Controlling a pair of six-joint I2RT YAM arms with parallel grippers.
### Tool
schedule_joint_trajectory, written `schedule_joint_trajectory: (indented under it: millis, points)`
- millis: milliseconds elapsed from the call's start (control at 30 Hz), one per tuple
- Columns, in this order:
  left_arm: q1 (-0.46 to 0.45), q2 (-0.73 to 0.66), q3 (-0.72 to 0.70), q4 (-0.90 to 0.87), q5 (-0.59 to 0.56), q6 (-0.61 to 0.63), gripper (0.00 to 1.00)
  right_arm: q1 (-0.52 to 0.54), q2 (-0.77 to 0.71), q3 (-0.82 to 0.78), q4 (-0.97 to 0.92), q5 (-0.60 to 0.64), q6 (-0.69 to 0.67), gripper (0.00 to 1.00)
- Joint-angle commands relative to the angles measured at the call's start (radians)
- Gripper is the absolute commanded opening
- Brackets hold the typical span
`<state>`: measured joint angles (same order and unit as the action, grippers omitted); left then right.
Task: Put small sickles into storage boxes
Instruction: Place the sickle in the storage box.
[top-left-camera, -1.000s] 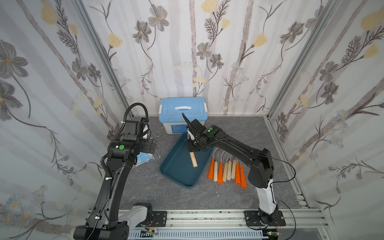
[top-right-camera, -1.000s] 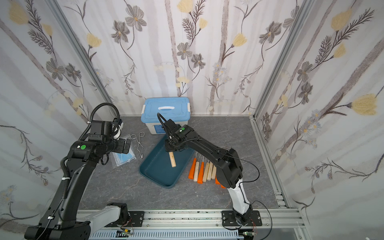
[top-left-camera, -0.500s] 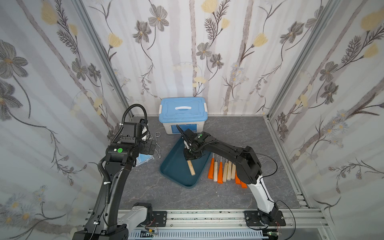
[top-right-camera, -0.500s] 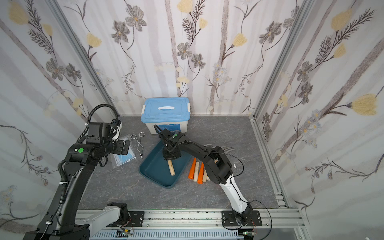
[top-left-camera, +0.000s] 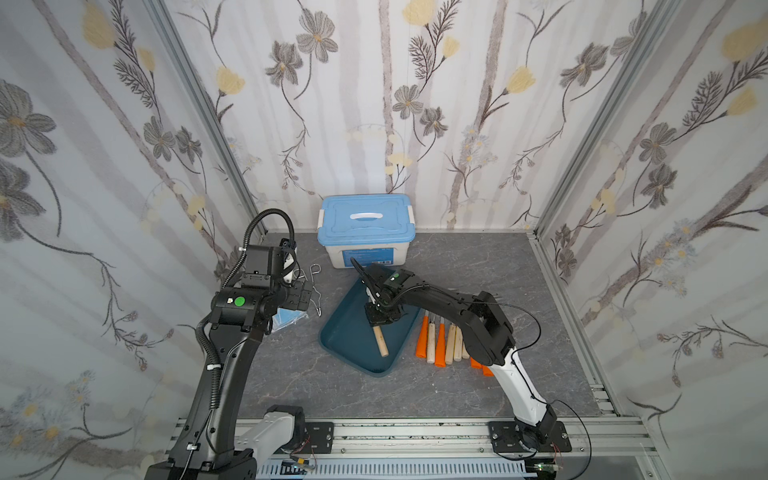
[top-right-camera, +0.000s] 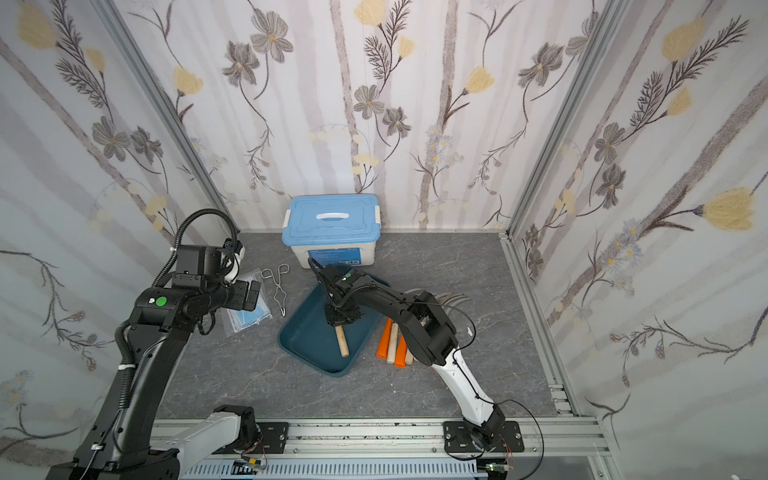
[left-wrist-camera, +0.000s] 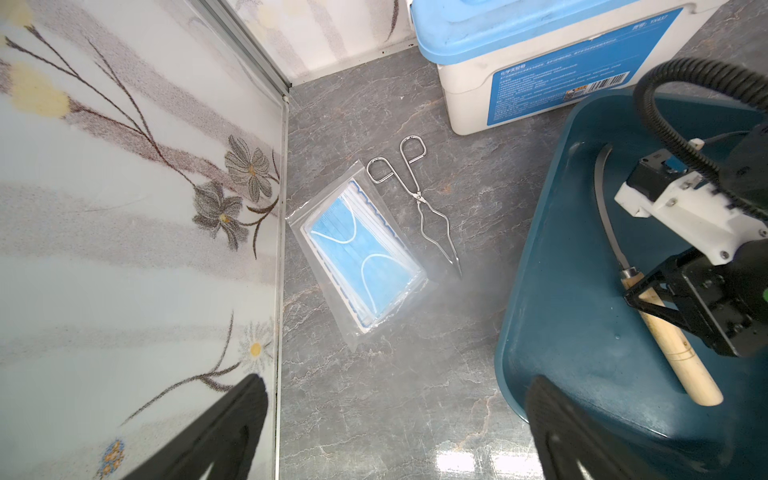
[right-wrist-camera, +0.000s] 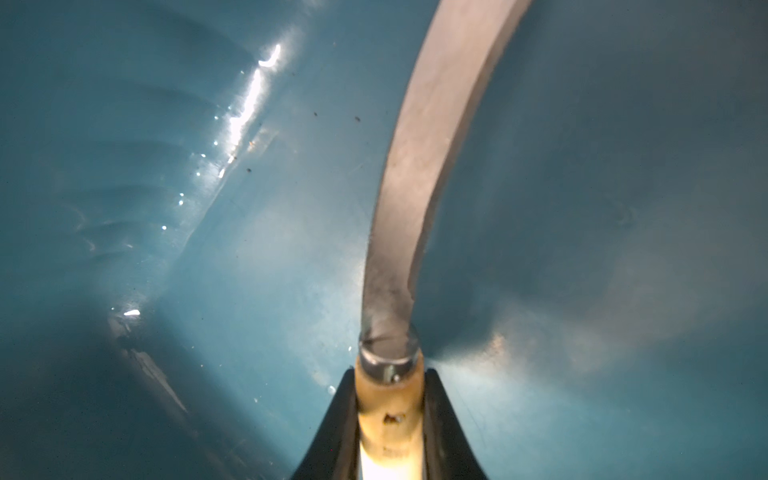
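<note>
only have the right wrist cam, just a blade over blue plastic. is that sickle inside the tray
observer: yes, the wooden-handled sickle is within the teal tray walls, with the right hand shut on its handle.
operator: any others outside
observer: a row of sickles lies on the table beside the tray, partly hidden by the right arm.
operator: where's the left hand
observer: the left hand is open, raised over the mask pack, holding nothing.
</note>
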<state>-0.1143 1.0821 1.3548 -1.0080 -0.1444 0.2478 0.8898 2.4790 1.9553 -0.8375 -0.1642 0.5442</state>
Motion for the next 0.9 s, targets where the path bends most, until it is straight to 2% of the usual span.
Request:
schedule_joint_trajectory:
  millis: [0,167,267,400,867]
  points:
    - [0.001,-0.004,0.004,-0.007,0.006,0.014,1.0,0.0,0.003,0.007,0.019,0.001,-0.003,0.19]
    - [0.001,-0.01,-0.006,-0.001,0.005,0.024,1.0,0.0,-0.009,0.007,0.015,0.02,-0.004,0.28]
    - [0.001,-0.008,-0.007,-0.001,0.006,0.029,1.0,0.0,-0.026,0.008,0.013,0.042,-0.005,0.38]
    - [0.001,-0.003,0.001,0.003,0.006,0.034,1.0,0.0,-0.044,0.007,0.008,0.059,-0.007,0.45]
    - [0.001,-0.014,0.004,0.014,0.003,0.033,1.0,-0.008,-0.154,0.007,-0.02,0.132,-0.005,0.48]
